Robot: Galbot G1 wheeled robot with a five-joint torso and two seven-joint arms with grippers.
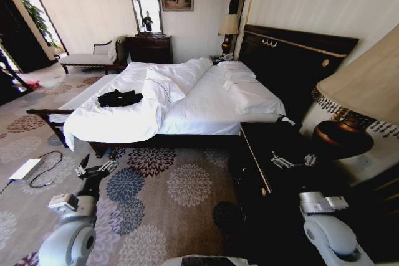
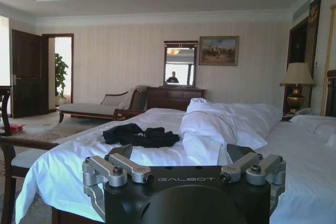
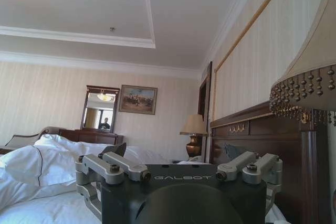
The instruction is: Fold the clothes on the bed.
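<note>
Beside bed (image 1: 206, 113), both grippers raised, open; clothes (image 1: 119, 98) crumpled.

Head high, wrists low, all toward the bed (image 1: 206, 104).

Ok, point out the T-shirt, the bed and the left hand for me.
T-shirt (image 1: 120, 98), head view, middle of the crumpled black fabric.
Bed (image 1: 206, 107), head view, bare white sheet.
Left hand (image 1: 93, 167), head view, between its fingertips.

Black T-shirt (image 1: 120, 98) bunched on white bed (image 1: 206, 107); left gripper (image 1: 93, 167) over carpet.
</note>
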